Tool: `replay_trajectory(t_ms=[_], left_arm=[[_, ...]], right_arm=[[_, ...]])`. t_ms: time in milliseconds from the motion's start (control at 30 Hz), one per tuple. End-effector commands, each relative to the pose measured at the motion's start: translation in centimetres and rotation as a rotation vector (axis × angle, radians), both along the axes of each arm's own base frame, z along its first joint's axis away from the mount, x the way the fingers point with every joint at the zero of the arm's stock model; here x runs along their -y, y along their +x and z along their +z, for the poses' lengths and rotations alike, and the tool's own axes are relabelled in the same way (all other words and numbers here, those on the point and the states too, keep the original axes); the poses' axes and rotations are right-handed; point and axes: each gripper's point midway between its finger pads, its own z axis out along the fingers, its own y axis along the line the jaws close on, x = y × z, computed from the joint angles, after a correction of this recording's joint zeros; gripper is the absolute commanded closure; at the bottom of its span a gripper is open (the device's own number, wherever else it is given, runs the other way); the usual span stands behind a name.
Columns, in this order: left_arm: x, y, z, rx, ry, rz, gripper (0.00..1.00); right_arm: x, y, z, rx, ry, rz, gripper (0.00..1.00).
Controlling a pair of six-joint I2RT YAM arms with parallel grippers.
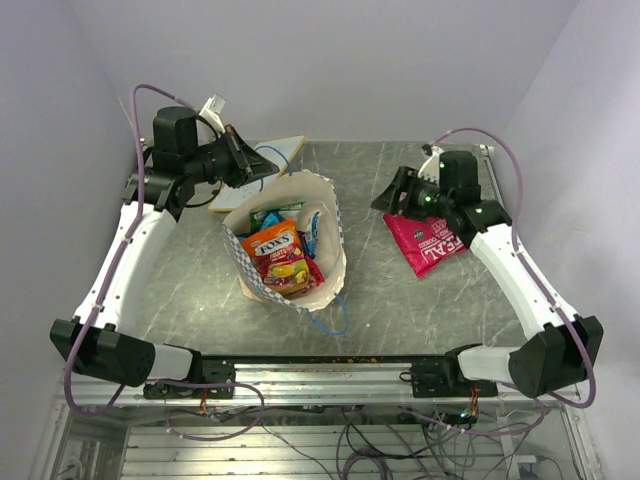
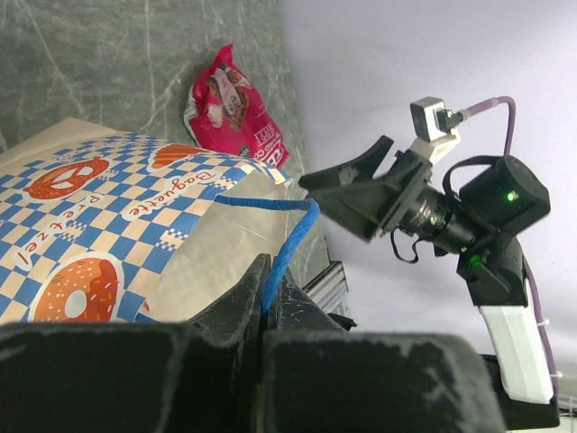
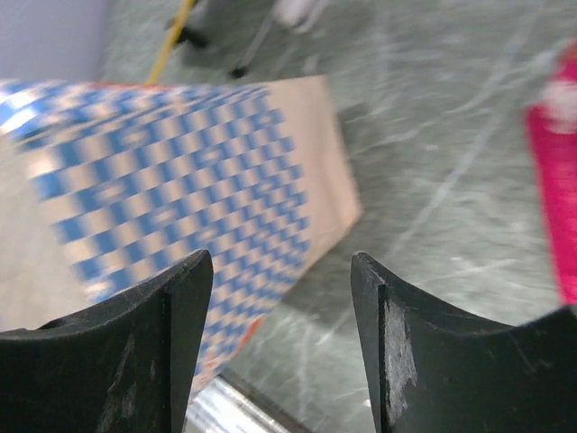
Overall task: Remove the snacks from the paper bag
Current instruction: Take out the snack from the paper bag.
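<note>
The paper bag [image 1: 322,262] stands open at the table's middle, with several snacks inside; an orange-red "FOX'S" packet [image 1: 276,252] is on top. My left gripper [image 1: 262,170] is shut on the bag's blue string handle [image 2: 287,244] at the bag's far-left rim; the checkered bag [image 2: 108,225] fills the left of its wrist view. The big red "REAL" bag [image 1: 428,243] lies flat on the table to the right and also shows in the left wrist view [image 2: 230,113]. My right gripper [image 1: 388,198] is open and empty above the table between the red bag [image 3: 554,198] and the paper bag [image 3: 180,171].
A flat white board with wooden edge [image 1: 262,168] lies at the back left behind the bag, partly under my left gripper. A metal rail [image 1: 320,375] runs along the table's near edge. The bag's other blue handle [image 1: 332,318] trails on the table in front.
</note>
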Motion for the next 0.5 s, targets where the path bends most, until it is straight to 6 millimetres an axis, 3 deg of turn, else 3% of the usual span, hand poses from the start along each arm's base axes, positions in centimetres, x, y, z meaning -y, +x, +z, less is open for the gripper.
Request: replay_trajectory(t_ms=[0, 100, 200, 367, 400, 467], left_arm=[[0.7, -2.4, 3.9, 0.077, -0.098, -0.062, 0.93], [0.7, -2.9, 3.9, 0.066, -0.117, -0.061, 0.93], [0.7, -3.3, 3.9, 0.062, -0.128, -0.060, 0.93], [0.6, -3.5, 3.7, 0.060, -0.108, -0.062, 0.93], [0.5, -3.6, 3.8, 0.062, -0.105, -0.064, 0.93], [0.5, -3.6, 3.8, 0.067, -0.100, -0.062, 0.93]], right_arm=[[-5.7, -3.9, 6.0, 0.097, 0.128, 0.177, 0.38], [-8.5, -6.0, 9.5, 0.182, 0.137, 0.258, 0.38], [-11.7, -7.8, 11.0, 0.228, 0.112, 0.340, 0.38], [-18.0, -10.5, 9.4, 0.245, -0.025, 0.466, 0.38], [-19.5, -11.3, 8.1, 0.227, -0.073, 0.493, 0.38], [-21.0, -11.6, 7.1, 0.237, -0.134, 0.480, 0.39]])
